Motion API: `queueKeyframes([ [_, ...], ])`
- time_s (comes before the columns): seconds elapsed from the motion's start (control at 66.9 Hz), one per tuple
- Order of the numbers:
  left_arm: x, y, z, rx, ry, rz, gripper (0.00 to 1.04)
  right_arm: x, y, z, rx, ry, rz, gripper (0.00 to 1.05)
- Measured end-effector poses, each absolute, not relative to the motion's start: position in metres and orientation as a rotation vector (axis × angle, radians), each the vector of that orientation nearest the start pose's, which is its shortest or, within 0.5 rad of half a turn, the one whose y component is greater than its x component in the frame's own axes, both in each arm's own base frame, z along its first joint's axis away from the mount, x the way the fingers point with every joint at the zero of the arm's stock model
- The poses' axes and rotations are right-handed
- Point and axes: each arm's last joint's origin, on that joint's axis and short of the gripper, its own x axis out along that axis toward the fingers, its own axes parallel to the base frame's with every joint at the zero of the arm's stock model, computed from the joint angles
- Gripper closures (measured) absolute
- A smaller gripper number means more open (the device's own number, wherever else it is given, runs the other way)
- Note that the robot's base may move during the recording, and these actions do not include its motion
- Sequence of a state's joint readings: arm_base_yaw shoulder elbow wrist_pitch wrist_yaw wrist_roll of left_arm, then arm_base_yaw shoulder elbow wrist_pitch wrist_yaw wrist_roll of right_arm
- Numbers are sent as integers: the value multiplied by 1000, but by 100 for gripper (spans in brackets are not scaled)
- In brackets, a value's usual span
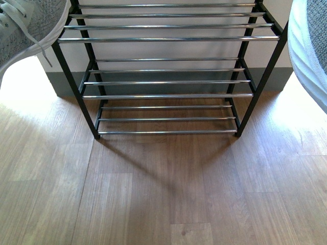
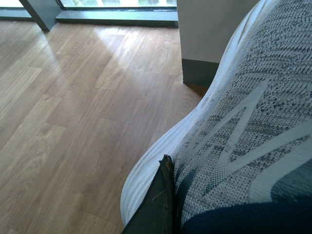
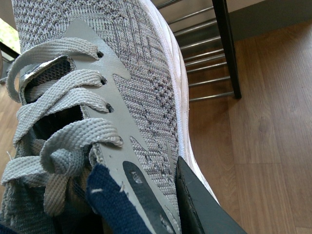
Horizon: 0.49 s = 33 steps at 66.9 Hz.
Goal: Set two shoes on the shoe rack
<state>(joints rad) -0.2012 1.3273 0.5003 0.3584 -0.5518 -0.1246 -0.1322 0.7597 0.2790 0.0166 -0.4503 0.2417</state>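
The shoe rack (image 1: 168, 95), black side frames with silver bars, stands ahead against the wall, and its shelves hold nothing. One grey knit sneaker (image 1: 23, 25) hangs high at the rack's upper left corner. The other (image 1: 309, 48) hangs at the right edge, white sole towards the rack. In the left wrist view my left gripper (image 2: 187, 195) is shut on a sneaker (image 2: 243, 112), one black finger (image 2: 157, 207) pressed on its outer side. In the right wrist view my right gripper (image 3: 146, 200) is shut on the laced sneaker (image 3: 122, 73), a finger (image 3: 197, 202) outside it, with the rack (image 3: 225, 48) just beyond.
Wood plank floor (image 1: 163, 194) spreads in front of the rack. A white wall with a grey skirting (image 1: 276, 79) runs behind it. A wall corner (image 2: 204, 39) and a low window frame (image 2: 117, 14) show in the left wrist view.
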Motion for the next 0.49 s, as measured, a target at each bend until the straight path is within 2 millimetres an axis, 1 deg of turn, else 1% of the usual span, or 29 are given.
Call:
queueKeyframes([
  [0.493, 247, -35, 178, 52, 416, 368, 103, 158, -8, 183, 370, 484, 257, 103],
])
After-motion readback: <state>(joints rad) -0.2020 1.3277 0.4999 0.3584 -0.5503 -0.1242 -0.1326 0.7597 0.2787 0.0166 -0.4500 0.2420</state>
